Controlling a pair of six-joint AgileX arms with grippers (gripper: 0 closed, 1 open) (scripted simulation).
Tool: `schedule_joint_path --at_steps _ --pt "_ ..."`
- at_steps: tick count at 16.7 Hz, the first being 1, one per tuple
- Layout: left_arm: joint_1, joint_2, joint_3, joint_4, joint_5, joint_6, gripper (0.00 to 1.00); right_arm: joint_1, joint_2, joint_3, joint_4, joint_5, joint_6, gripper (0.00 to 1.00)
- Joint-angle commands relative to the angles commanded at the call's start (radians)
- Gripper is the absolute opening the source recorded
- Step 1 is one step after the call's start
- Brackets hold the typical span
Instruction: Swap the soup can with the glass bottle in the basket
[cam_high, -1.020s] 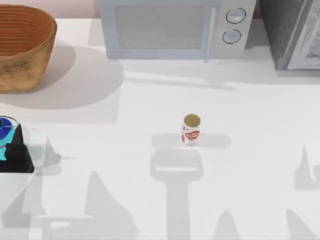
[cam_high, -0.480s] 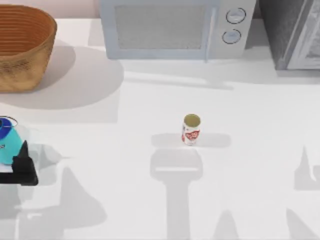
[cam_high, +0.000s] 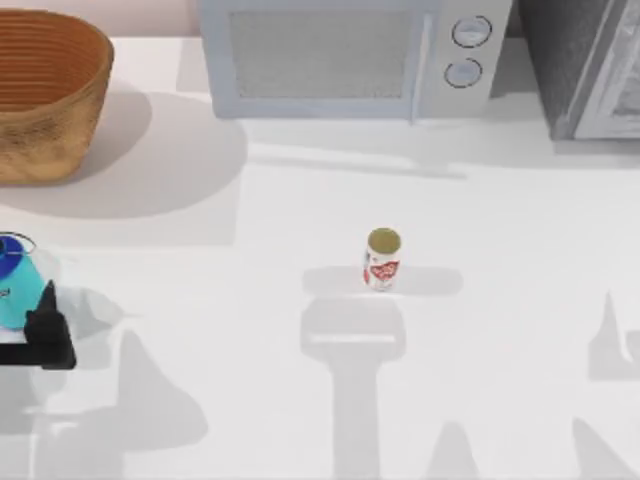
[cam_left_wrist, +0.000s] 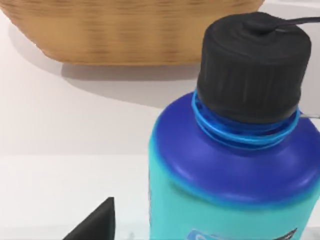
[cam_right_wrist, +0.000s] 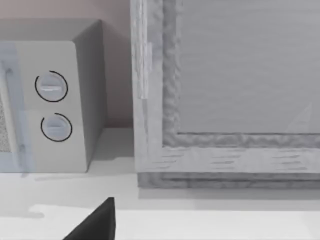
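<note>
Bottle: glass bottle (cam_high: 12, 285) released on desk (cam_high: 250, 330), far left.
Left hand (cam_high: 45, 335): drawn back, apparently opened.
Can: soup can (cam_high: 382, 259) awaited for basket (cam_high: 60, 130).

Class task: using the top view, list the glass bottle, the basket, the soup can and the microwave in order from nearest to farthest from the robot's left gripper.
From the left gripper:
1. Glass bottle, right beside it at the left edge.
2. Basket, back-left corner.
3. Soup can, mid-table.
4. Microwave, at the back; close to the can in distance.

Bright, even light; soft grey shadows across the table (cam_high: 250, 300).
</note>
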Motion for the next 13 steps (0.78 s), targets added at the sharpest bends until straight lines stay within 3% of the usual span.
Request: schedule_joint_path --at_steps 7,12,13 --pt "-0.034 0.190 0.189 0.001 -0.031 -0.011 1.00 0.000 0.000 0.000 0.000 0.000 0.000 1.00" --pt "-0.038 0.209 0.208 0.001 -0.034 -0.012 1.00 0.000 0.000 0.000 0.000 0.000 0.000 1.00" --pt "-0.038 0.209 0.208 0.001 -0.034 -0.012 0.92 0.000 0.000 0.000 0.000 0.000 0.000 1.00"
